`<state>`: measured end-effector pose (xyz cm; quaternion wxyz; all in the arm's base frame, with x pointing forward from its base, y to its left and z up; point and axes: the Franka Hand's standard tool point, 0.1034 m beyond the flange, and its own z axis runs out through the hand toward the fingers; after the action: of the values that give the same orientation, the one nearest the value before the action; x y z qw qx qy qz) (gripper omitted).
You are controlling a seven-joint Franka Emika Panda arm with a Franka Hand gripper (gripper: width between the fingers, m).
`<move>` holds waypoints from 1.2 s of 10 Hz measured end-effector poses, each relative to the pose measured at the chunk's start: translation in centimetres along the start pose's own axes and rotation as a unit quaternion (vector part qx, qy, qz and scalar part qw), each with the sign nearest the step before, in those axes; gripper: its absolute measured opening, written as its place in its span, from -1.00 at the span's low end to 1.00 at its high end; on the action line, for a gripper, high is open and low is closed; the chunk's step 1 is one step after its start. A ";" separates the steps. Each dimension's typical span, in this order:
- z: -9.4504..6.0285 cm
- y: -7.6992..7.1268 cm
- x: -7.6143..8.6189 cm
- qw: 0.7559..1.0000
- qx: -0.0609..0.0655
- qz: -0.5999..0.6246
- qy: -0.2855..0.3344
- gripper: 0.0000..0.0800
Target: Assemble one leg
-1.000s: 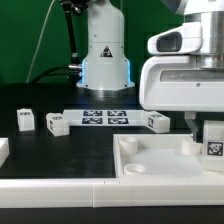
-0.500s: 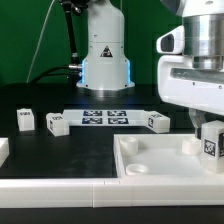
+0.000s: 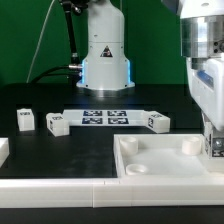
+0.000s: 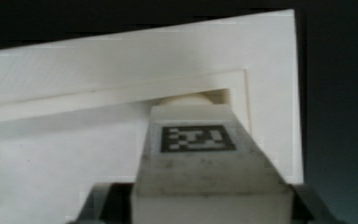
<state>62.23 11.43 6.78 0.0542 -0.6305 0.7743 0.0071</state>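
My gripper (image 3: 213,138) is at the exterior view's right edge, over the near right corner of the large white slab (image 3: 160,162). It is shut on a leg (image 3: 215,144), a small white block with a black-and-white tag. In the wrist view the leg (image 4: 197,150) stands between the dark fingers (image 4: 108,205) of the gripper (image 4: 202,205), its tip at a raised corner of the slab (image 4: 87,90). Whether the leg touches the slab I cannot tell. Three more legs lie on the black table: two at the left (image 3: 25,121) (image 3: 57,123), one in the middle (image 3: 158,122).
The marker board (image 3: 105,117) lies behind the loose legs. The robot base (image 3: 105,60) stands at the back. A white part (image 3: 3,150) shows at the left edge. A white ledge (image 3: 60,190) runs along the front.
The gripper has turned almost in place with the leg in it, and most of the hand is now out of frame. The loose legs have not moved.
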 end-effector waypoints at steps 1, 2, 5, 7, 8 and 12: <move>0.0 0.0 0.0 1.000 0.000 0.019 -0.003 -0.27; 0.0 0.0 0.0 0.999 -0.001 0.048 -0.007 -0.27; 0.0 0.0 -0.1 1.000 -0.001 0.015 -0.007 0.21; 0.0 0.0 0.0 0.999 0.000 -0.054 -0.006 0.60; 0.0 0.0 0.0 0.993 0.000 -0.122 -0.006 0.60; -0.3 -0.2 -0.2 0.941 -0.005 -0.339 -0.005 0.62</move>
<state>62.42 11.60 7.06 0.0538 -0.8560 0.5142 -0.0048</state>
